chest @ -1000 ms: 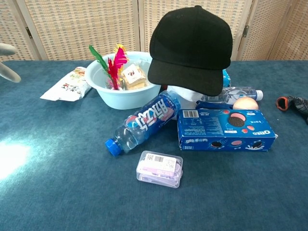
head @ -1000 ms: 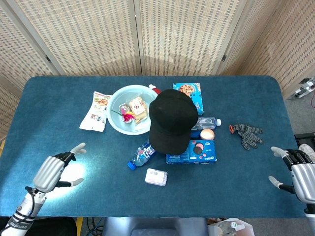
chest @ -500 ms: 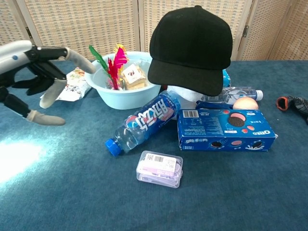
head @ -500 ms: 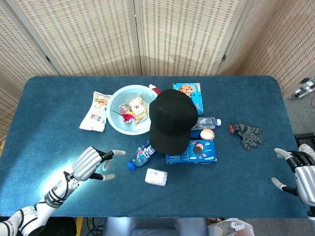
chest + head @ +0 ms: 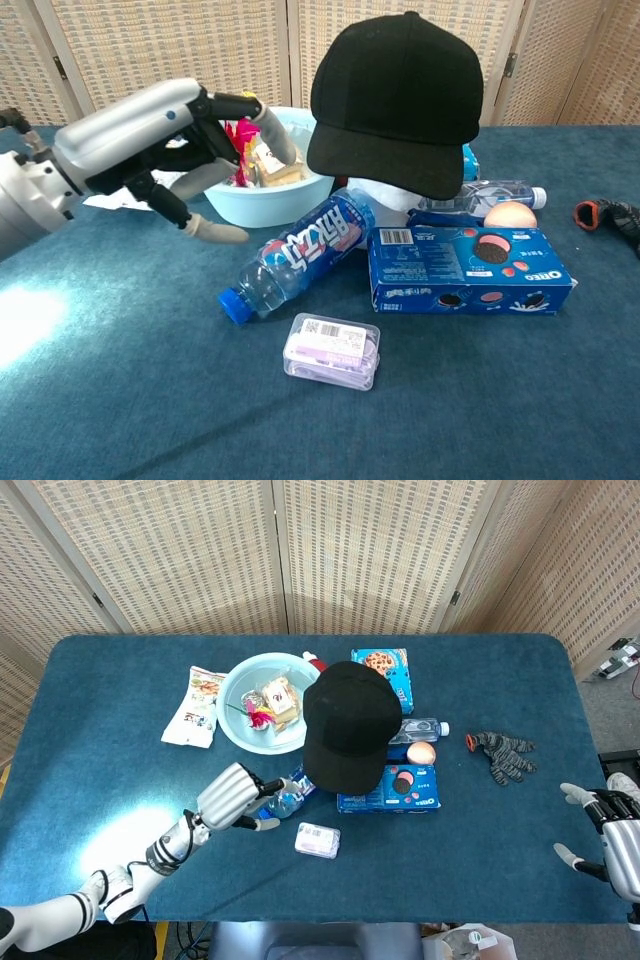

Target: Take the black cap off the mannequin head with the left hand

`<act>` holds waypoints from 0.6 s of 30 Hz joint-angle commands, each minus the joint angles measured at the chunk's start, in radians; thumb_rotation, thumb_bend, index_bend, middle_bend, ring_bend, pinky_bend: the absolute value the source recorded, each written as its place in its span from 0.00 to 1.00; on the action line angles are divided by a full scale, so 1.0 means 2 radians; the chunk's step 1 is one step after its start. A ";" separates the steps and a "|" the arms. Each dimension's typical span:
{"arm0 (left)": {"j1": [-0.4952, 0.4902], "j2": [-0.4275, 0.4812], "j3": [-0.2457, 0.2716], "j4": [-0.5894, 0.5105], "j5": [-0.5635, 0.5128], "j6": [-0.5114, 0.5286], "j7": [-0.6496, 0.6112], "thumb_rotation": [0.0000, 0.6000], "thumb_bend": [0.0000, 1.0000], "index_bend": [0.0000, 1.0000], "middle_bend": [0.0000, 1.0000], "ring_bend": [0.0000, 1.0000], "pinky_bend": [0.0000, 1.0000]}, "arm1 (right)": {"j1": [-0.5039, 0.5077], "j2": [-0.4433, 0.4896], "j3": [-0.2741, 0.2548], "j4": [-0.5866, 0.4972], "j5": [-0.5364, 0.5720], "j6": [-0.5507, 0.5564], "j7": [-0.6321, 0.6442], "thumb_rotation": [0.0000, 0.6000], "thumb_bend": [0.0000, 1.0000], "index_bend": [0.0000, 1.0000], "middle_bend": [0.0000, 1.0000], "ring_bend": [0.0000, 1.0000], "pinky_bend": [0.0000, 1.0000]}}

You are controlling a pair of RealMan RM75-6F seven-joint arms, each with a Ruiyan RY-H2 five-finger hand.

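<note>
From the head view, the black cap sits on the mannequin head, in the middle of the blue surface, with its brim pointing toward the robot. The left hand is over the surface just left of the cap's brim, beside a lying bottle; its fingers are spread and it holds nothing. The right hand is at the far right edge, well apart from everything, fingers apart and empty. This looks like the approach step: the hand is reaching in but is not yet on the cap.

From the chest view, the cap stands high above the clutter, its brim overhanging the white mannequin head. The left hand hovers in front of the pale blue bowl, left of the cap and below its crown, fingers loosely apart. The next move likely calls for raising the hand and carrying it right to the brim, closing the fingers on it, then lifting up and clear without knocking the bottle or the cookie box.
</note>
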 commanded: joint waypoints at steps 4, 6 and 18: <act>-0.035 -0.044 -0.011 0.048 -0.014 -0.005 0.014 1.00 0.00 0.40 0.94 0.97 1.00 | -0.002 0.000 0.000 0.001 0.002 0.000 0.001 1.00 0.02 0.25 0.36 0.25 0.25; -0.044 -0.055 -0.013 0.062 -0.017 -0.002 0.013 1.00 0.00 0.40 0.94 0.97 1.00 | -0.003 0.000 0.000 0.002 0.004 0.001 0.002 1.00 0.01 0.25 0.36 0.25 0.25; -0.088 -0.111 -0.011 0.146 -0.028 0.014 -0.004 1.00 0.10 0.45 0.96 0.98 1.00 | -0.010 0.003 0.001 0.008 0.011 0.006 0.010 1.00 0.02 0.25 0.36 0.25 0.27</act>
